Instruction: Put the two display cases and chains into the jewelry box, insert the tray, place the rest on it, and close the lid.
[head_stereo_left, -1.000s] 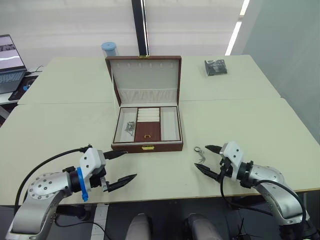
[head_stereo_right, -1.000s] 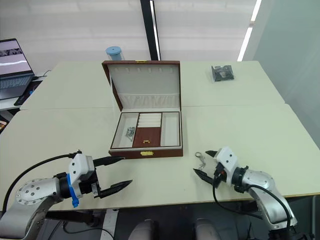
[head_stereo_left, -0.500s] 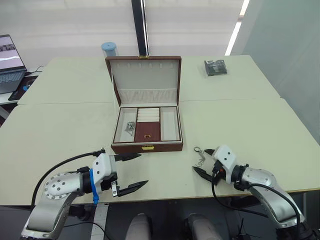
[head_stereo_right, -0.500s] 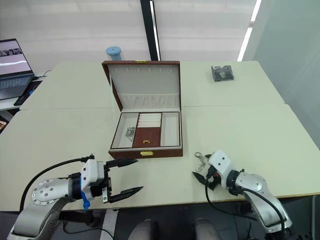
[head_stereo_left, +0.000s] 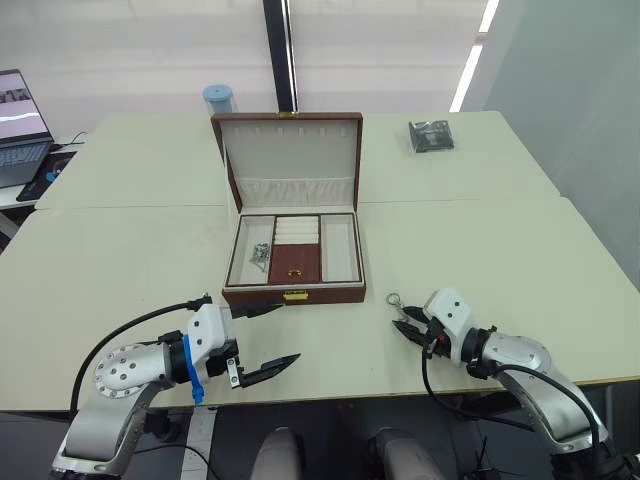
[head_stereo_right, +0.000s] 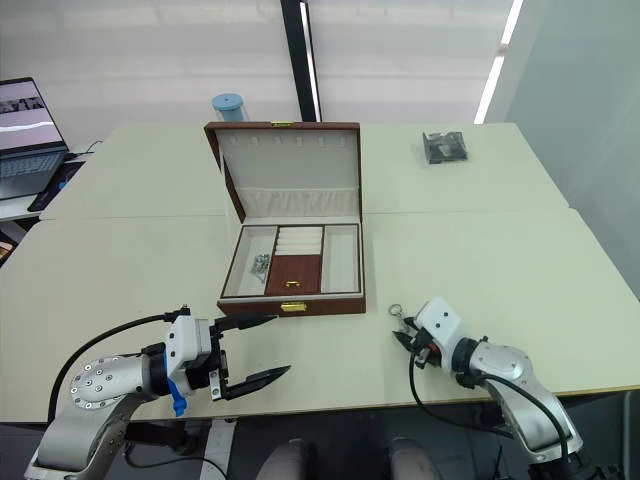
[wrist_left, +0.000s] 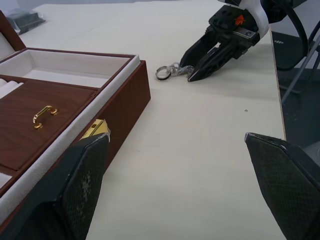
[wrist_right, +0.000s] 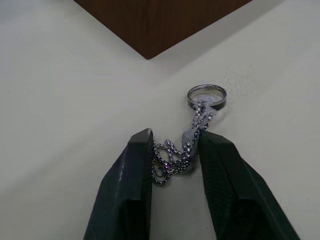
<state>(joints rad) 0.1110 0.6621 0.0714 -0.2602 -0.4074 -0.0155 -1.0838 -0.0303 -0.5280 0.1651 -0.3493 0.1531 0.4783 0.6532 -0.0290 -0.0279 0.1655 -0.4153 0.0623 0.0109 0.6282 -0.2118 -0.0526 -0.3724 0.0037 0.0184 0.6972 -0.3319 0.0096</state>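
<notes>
The brown jewelry box (head_stereo_left: 294, 294) stands open mid-table, its cream-lined lid (head_stereo_left: 290, 150) upright behind it. The tray (head_stereo_left: 295, 263) with its brown centre and gold ring sits inside. Small silver chains (head_stereo_left: 261, 254) lie in its left compartment. To the right of the box front, a silver chain (wrist_right: 182, 147) with a ring end (wrist_right: 206, 96) lies on the table. My right gripper (head_stereo_left: 405, 325) is still closing on its bunched part, with both fingers (wrist_right: 135, 170) touching the links. My left gripper (head_stereo_left: 288, 333) hangs open and empty off the box's front left corner. The display cases are out of view.
A black packet (head_stereo_left: 431, 134) lies at the back right of the table. A blue-lidded cup (head_stereo_left: 218, 97) stands behind the lid. A laptop (head_stereo_left: 20, 120) sits far left. The table's front edge runs just below both grippers.
My right gripper has lowered onto the chain and gone from wide open to partly closed around it. My left arm moved right toward the box front and stayed open.
</notes>
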